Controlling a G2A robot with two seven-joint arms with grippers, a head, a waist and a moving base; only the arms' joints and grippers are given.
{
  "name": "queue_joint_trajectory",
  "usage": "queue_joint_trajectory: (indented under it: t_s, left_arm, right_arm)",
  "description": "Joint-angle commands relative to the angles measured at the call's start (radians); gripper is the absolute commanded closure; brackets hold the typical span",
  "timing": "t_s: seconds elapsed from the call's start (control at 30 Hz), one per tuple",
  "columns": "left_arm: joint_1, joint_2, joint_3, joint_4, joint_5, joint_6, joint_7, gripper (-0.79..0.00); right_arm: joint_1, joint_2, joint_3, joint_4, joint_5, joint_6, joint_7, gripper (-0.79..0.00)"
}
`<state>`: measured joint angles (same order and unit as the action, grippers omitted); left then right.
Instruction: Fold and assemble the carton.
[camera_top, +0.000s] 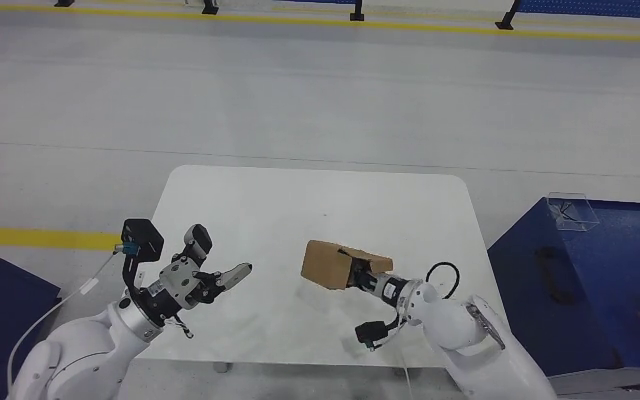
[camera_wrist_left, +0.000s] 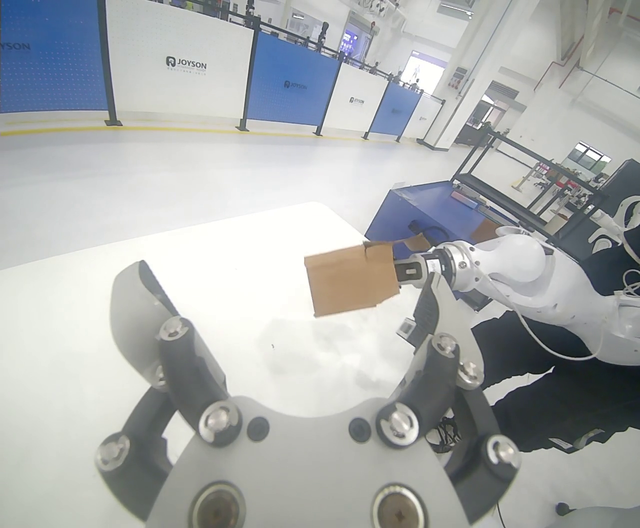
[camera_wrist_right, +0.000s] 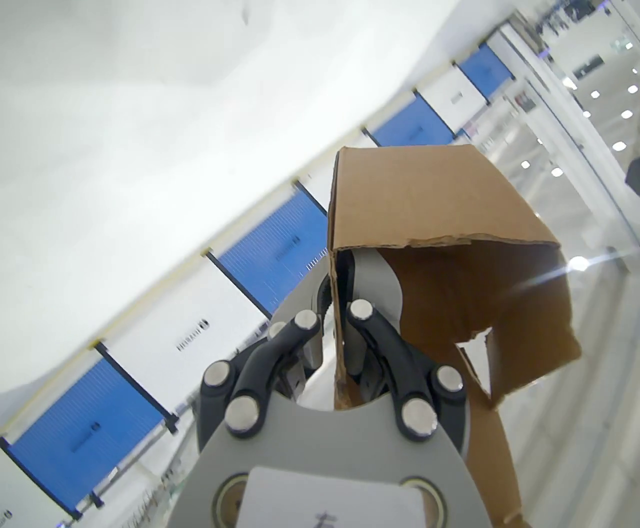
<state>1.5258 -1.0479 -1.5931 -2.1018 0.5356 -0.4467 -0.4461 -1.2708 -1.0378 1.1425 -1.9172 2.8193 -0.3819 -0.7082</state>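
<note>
Carton (camera_top: 330, 264) is mid-assembly: the right gripper (camera_top: 354, 274) clamps one wall, with loose flaps around its fingers. The left gripper (camera_top: 222, 258), spread wide and well apart, probably must come across to fold them.

place: industrial hall | blue-white barrier panels (camera_wrist_left: 295, 90) | yellow floor line (camera_top: 50, 238) | wide pale floor (camera_top: 300, 100)

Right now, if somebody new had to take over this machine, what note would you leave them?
Right hand: shut on one wall of the carton, one finger inside and one outside, holding it off the table.
Left hand: open and empty, over the table's near edge, apart from the carton.
Done: the carton is opened into a box shape.
Left: the end by the right hand is open with loose flaps; these need folding shut.
</note>
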Motion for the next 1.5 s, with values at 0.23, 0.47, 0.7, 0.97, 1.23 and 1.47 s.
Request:
queue_joint_trajectory:
  t_s: [0.23, 0.47, 0.7, 0.97, 1.23, 1.47]
  left_arm:
    - [0.0, 0.0, 0.0, 0.0, 0.0, 0.0, 0.0, -0.785]
    - [0.0, 0.0, 0.0, 0.0, 0.0, 0.0, 0.0, -0.785]
    - [0.0, 0.0, 0.0, 0.0, 0.0, 0.0, 0.0, -0.785]
    - [0.0, 0.0, 0.0, 0.0, 0.0, 0.0, 0.0, -0.785]
    - [0.0, 0.0, 0.0, 0.0, 0.0, 0.0, 0.0, -0.785]
    - [0.0, 0.0, 0.0, 0.0, 0.0, 0.0, 0.0, -0.785]
  right_arm:
    - [0.077, -0.008, -0.063, 0.017, -0.075, -0.348, -0.239, 0.0]
    - [0.166, -0.049, -0.163, 0.194, -0.041, -0.378, -0.215, 0.0]
    - [0.19, -0.078, -0.168, 0.205, 0.049, -0.329, -0.165, -0.717]
    - [0.088, -0.069, -0.041, 0.112, 0.028, -0.01, 0.061, -0.64]
    - [-0.051, -0.038, 0.092, 0.206, -0.51, 0.657, 0.671, 0.0]
    - [0.053, -0.032, 0.062, 0.526, -1.228, 0.718, 1.394, 0.0]
